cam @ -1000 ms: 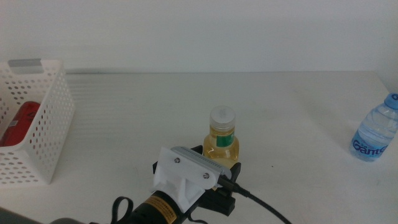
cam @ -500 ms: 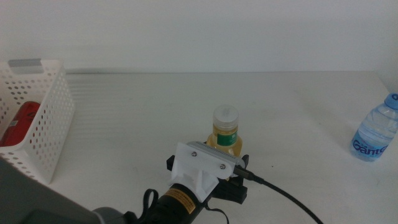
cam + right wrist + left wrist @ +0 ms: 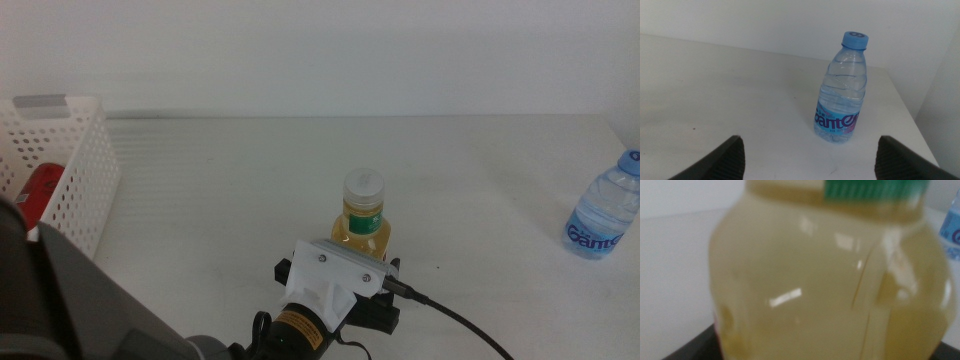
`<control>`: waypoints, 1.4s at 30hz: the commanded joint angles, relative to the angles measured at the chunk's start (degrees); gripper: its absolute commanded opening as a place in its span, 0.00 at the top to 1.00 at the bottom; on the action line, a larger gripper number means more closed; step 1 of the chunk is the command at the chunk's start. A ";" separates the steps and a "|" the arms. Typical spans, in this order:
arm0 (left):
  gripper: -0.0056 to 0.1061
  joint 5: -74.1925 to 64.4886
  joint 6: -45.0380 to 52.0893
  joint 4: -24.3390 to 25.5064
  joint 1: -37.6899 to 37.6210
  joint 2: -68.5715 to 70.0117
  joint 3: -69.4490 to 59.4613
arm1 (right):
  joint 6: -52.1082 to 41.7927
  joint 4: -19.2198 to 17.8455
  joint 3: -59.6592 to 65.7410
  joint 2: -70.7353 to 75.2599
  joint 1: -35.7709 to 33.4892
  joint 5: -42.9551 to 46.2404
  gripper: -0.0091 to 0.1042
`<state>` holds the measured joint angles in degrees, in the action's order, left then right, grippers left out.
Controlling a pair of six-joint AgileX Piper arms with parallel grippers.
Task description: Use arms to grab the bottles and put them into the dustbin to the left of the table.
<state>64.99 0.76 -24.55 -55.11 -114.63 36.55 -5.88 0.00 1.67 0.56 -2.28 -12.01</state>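
Since a second ago, your left gripper [image 3: 352, 262] has pushed right up to the clear yellow-liquid bottle [image 3: 361, 219] mid-table; whether it pinches, you cannot tell. Red can [image 3: 40, 193] lies in the white perforated dustbin [image 3: 82, 190]. Blue-capped water bottle [image 3: 842, 97] waits upright ahead of the spread right gripper [image 3: 807, 155].

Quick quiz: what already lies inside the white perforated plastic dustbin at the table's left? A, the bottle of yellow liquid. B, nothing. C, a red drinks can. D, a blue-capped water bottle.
C: a red drinks can shows behind the holed wall of the white perforated plastic dustbin, while the clear blue-capped water bottle and the white-capped bottle of yellow liquid stand on the table.
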 commanded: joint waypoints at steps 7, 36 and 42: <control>0.32 10.39 -0.76 0.24 -0.07 1.49 1.09 | -0.09 -0.30 -0.50 1.57 0.40 4.56 0.32; 0.99 -41.96 25.51 -12.95 10.91 47.51 -0.25 | -0.09 -0.30 -0.50 1.57 0.40 4.56 0.32; 0.99 -59.05 26.66 -12.89 20.75 49.01 6.54 | -0.09 -0.30 -0.50 1.57 0.40 4.56 0.32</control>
<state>4.23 27.10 -38.07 -36.35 -67.81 39.09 -5.78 0.00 1.67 0.56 -2.28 -12.01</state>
